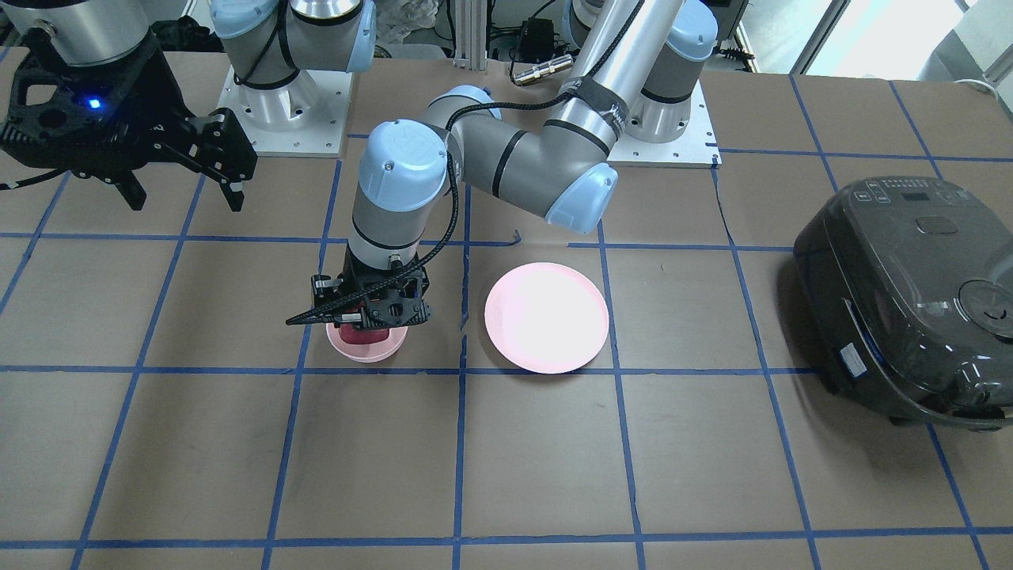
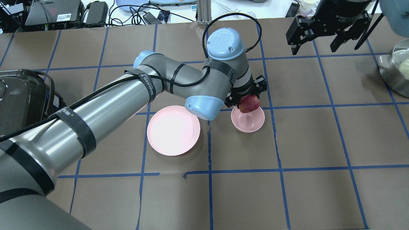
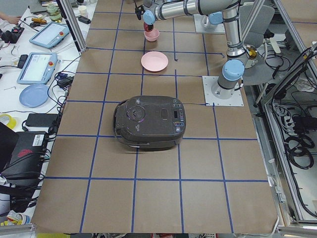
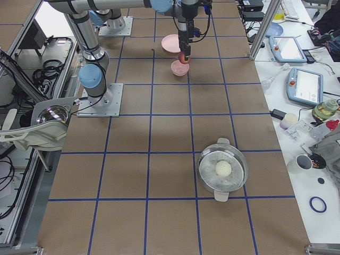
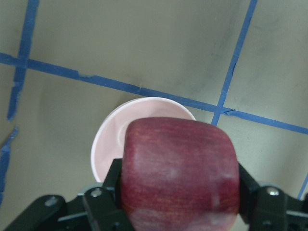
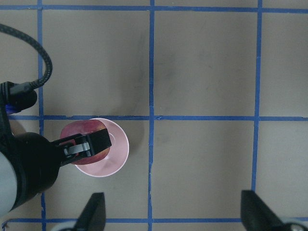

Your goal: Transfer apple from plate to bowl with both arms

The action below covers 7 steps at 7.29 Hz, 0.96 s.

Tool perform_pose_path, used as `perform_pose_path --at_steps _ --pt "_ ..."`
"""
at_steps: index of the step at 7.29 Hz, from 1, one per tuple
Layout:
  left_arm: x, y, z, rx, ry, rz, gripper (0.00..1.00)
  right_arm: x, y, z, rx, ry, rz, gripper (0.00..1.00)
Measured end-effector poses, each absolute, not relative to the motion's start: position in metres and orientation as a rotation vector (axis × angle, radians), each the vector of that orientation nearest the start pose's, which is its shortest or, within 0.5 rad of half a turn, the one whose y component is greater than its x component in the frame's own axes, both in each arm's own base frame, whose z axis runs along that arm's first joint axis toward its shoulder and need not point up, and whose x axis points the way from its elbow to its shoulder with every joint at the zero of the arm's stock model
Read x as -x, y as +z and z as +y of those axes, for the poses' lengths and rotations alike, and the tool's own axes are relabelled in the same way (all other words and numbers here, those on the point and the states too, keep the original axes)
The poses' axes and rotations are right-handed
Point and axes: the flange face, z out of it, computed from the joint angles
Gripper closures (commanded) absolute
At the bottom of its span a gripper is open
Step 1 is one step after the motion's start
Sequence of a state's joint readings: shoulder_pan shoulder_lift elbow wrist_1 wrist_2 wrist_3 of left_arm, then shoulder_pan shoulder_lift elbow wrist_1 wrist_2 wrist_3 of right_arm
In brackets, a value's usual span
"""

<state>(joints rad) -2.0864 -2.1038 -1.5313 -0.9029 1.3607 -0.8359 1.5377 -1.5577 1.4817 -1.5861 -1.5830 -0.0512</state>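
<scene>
Dark red apple (image 2: 249, 103) clamped between the two black fingers (image 5: 107, 192) of the left gripper (image 5: 179, 197), one finger pressed to each side of the fruit. The gripper points down at a slight tilt and holds the apple over the pink bowl (image 2: 248, 124); in the left wrist view the bowl's rim shows directly beneath the fruit, and in the right side view the apple hangs just above the rim, off the bowl's floor. Whether the fruit touches the rim cannot be told. The pink plate (image 2: 173, 130) lies flat on the brown paper table (image 2: 306, 191), near the bowl but apart from it, on the robot's left of it, and partly under the left arm's elbow in the overhead view. The right gripper (image 2: 316, 44) hangs high above the table towards its far edge, well apart from bowl and apple, its jaws spread wide with nothing between them. A dark rice cooker (image 1: 910, 297) stands at the table's left end, and a metal pot (image 4: 223, 169) holding a pale round object stands towards the right end
</scene>
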Motion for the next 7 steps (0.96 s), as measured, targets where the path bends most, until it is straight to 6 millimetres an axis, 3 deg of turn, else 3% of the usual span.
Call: perform_pose_path --at_steps 1,2,3,5,7 --pt "0.47 0.254 -0.513 0.509 0.004 3.361 1.0 -0.115 0.527 -0.509 0.027 -0.143 3.156 0.0" --pt "0.471 0.246 -0.511 0.5 0.018 3.351 0.19 -0.115 0.527 -0.509 0.027 -0.144 3.157 0.0" --pt "0.471 0.239 -0.51 0.499 0.033 3.342 0.05 -0.115 0.528 -0.509 0.027 -0.144 3.159 0.0" --pt "0.472 0.231 -0.511 0.511 0.048 3.33 0.0 -0.115 0.528 -0.508 0.026 -0.14 3.16 0.0" --pt "0.466 0.253 -0.512 0.509 0.007 3.343 0.0 -0.114 0.527 -0.507 0.025 -0.136 3.161 0.0"
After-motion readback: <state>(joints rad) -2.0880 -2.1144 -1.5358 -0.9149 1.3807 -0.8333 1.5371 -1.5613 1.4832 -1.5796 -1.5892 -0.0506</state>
